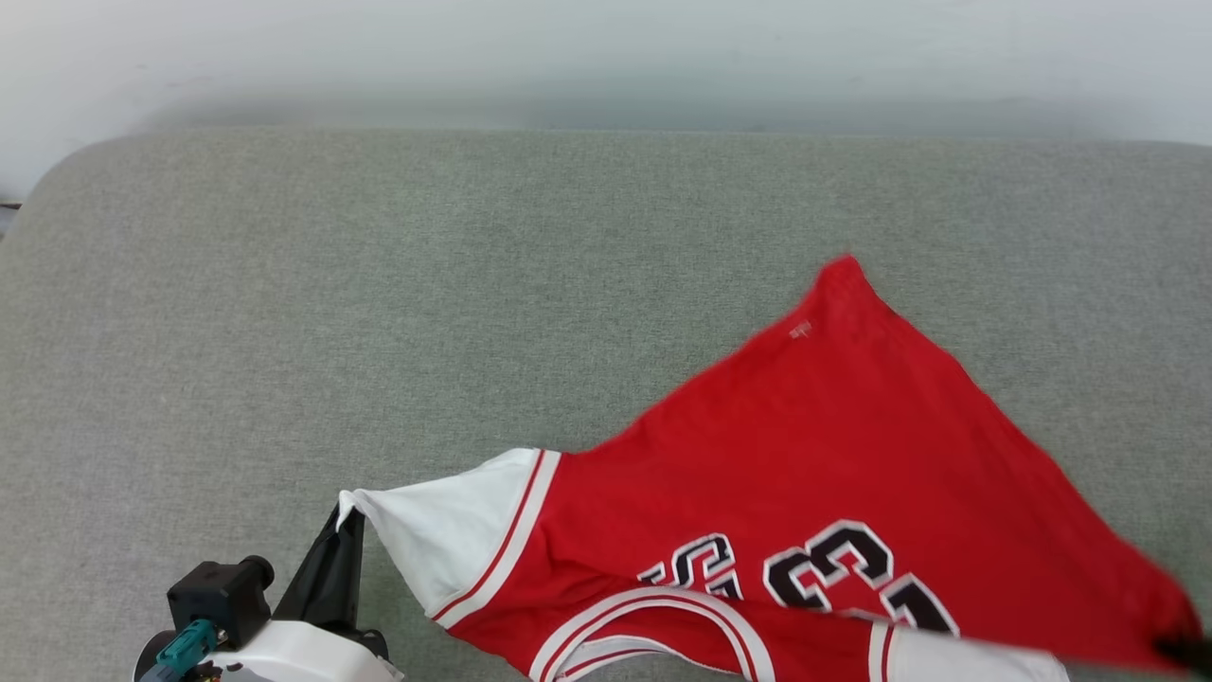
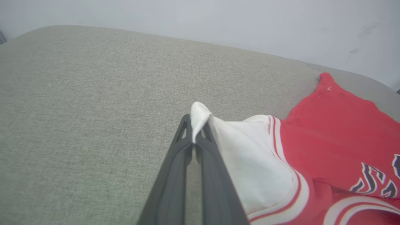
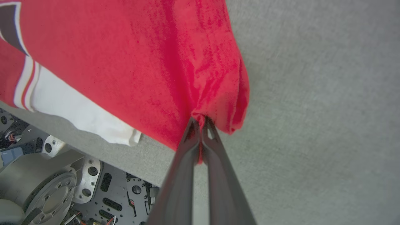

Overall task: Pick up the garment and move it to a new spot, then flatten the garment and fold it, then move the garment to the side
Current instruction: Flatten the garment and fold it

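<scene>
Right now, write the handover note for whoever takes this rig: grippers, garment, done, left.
Grippers: left gripper shut on the garment at its white sleeve tip; right gripper shut on a bunched red edge of it.
Position: garment stretched between the two over the grey cushion, lettering up, far red corner resting on the fabric, unfolded.
Done: gripped at two points. Whether this is its new spot cannot be told.
Left: lay it flat, fold it, move it aside.
</scene>
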You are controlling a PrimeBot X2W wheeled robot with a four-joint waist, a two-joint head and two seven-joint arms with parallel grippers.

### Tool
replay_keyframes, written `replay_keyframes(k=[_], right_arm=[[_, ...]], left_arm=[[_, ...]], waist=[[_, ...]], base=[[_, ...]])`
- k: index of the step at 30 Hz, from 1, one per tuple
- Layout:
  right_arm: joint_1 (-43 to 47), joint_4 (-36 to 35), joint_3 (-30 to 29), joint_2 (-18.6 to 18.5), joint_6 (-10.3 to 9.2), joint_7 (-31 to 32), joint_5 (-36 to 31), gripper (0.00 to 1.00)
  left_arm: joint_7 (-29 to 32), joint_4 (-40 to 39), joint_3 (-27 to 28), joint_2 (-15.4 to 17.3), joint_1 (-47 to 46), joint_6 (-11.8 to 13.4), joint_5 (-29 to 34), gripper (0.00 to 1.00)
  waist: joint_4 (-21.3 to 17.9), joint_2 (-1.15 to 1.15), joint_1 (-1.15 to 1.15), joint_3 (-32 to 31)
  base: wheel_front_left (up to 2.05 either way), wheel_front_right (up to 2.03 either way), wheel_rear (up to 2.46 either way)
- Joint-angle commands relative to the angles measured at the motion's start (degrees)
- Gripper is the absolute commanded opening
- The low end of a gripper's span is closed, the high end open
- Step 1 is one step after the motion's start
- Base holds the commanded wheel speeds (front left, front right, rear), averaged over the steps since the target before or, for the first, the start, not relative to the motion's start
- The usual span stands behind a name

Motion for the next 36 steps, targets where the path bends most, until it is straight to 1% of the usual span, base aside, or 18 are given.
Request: replay_keyframes(k=[1,3,4,6,9,10,11,12,13,16,17,18,20,23,26,29,33,36], right_arm=[[4.1,-0.1,-0.3,0.7,-0.08,-0.1,0.7,0.00],[7.9,0.1,-0.7,1.5,-0.08,-0.3,0.7,0.00],[7.9,0.1,-0.7,1.5,-0.08,-0.3,0.7,0.00],[11.0,0.6,-1.0,2.7,-0.08,-0.4,0.7,0.00],[13.1,1.3,-2.4,4.9,-0.08,-1.5,-0.2,0.00],[13.2,1.5,-3.4,5.6,-0.08,-2.2,-0.6,0.04],[13.0,1.6,-4.4,6.1,-0.08,-2.8,-1.0,0.53],[12.7,1.4,-5.7,6.5,-0.08,-3.3,-1.3,1.00],[11.8,0.6,-8.4,6.6,-0.08,-4.4,-2.3,1.00],[10.2,-1.8,-13.1,6.3,-0.07,-5.9,-3.6,1.00],[8.8,-4.0,-16.2,6.2,-0.07,-6.5,-4.5,1.00],[7.9,-5.2,-17.6,6.1,-0.07,-6.7,-5.2,1.00],[5.5,-7.4,-19.6,6.3,-0.07,-6.1,-6.6,1.00],[0.7,-10.4,-20.6,6.9,-0.07,-3.8,-8.7,1.00],[-5.4,-12.8,-18.6,7.5,-0.07,0.3,-10.4,1.00],[-12.3,-13.1,-14.9,8.5,-0.07,5.3,-12.1,1.00],[-21.2,-10.4,-9.0,10.3,-0.08,12.5,-13.9,1.00],[-27.3,-6.7,-4.7,12.0,-0.07,17.4,-15.2,1.00]], left_arm=[[0.1,-0.3,0.3,0.5,0.6,0.3,-0.3,0.00],[0.2,-0.5,0.3,0.6,0.6,0.5,-0.3,0.00],[0.2,-0.5,0.3,0.6,0.6,0.5,-0.3,0.00],[0.2,-0.6,0.3,0.8,0.5,0.5,-0.2,0.00],[0.2,-0.6,0.1,0.8,0.5,0.6,-0.2,0.00],[0.2,-0.6,0.0,0.8,0.6,0.6,-0.2,0.00],[0.3,-0.6,0.0,0.8,0.7,0.7,-0.3,0.00],[0.3,-0.6,0.0,0.9,0.8,0.7,-0.3,0.00],[0.3,-0.6,0.0,1.0,0.9,0.8,-0.4,0.00],[0.4,-1.0,-0.2,1.0,1.0,0.9,-0.3,0.00],[0.5,-1.3,-0.3,1.1,0.9,1.0,-0.3,0.00],[0.6,-1.5,-0.4,1.0,0.6,1.0,-0.2,0.00],[0.6,-1.9,-0.5,0.9,-0.1,0.9,0.0,0.00],[0.8,-2.3,-1.2,0.6,-1.2,0.8,0.6,0.00],[0.7,-2.6,-1.9,0.2,-2.5,0.6,1.1,0.00],[0.7,-2.9,-2.5,-0.4,-4.2,0.5,1.6,0.00],[0.4,-3.2,-3.6,-1.5,-6.2,0.3,2.3,0.00],[0.2,-3.2,-4.2,-2.2,-7.6,0.1,2.8,0.00]], waist=[[-0.4,-0.01,0.01,-0.3],[-0.5,-0.01,0.01,-0.3],[-0.5,-0.01,0.01,-0.3],[-0.5,-0.01,0.01,-0.2],[-0.5,-0.01,0.01,-0.2],[-0.6,-0.01,0.01,-0.2],[-0.6,-0.01,0.01,-0.4],[-0.7,-0.01,0.01,-0.5],[-0.7,-0.01,0.01,-0.9],[-0.6,-0.01,0.01,-1.1],[-0.4,-0.01,0.01,-1.0],[-0.1,-0.01,0.01,-0.8],[0.3,-0.01,0.01,-0.1],[1.4,-0.01,0.01,1.2],[2.4,-0.01,0.01,2.9],[3.8,-0.01,0.01,4.9],[5.6,-0.01,0.01,7.2],[6.8,-0.01,0.01,9.2]], base=[[0.00,0.00,0.00],[0.00,0.00,0.00],[0.00,0.00,0.00],[0.00,0.00,0.00],[0.00,0.00,0.00],[0.00,0.00,0.00],[0.00,0.00,0.00],[0.00,0.00,0.00],[0.00,0.00,0.00],[0.00,0.00,0.00],[0.00,0.00,0.00],[0.00,0.00,0.00],[0.00,0.00,0.00],[0.00,0.00,0.00],[0.00,0.00,0.00],[0.00,0.00,0.00],[0.00,0.00,0.00],[0.00,0.00,0.00]])
